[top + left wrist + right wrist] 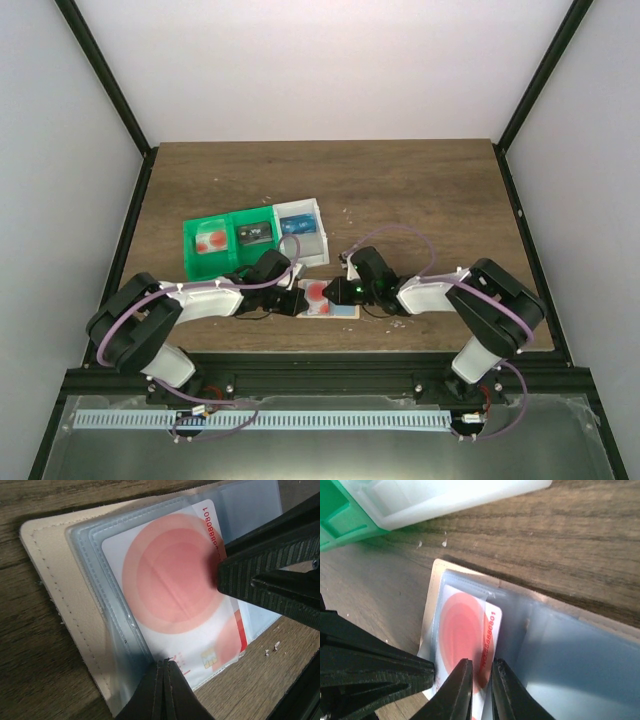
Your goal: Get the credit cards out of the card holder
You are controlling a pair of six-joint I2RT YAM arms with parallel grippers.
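Left fingers (pixel 147 700), together, pin the holder (pixel 55 580); right fingers (pixel 457 690), narrowly apart astride the card (pixel 170 580) edge, must clamp before pulling.

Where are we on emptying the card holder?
Looks done: a blue card lies in the white box and a red-circled card in the green tray. In hand: the left hand, shut, seems to pin the card holder while the right hand, barely open, straddles the edge of the pale card, still sleeved. Left: grip it and pull it out.

Red-circled card (pixel 170 585) in open card holder (pixel 55 580), shut left pincer (pixel 166 666) below
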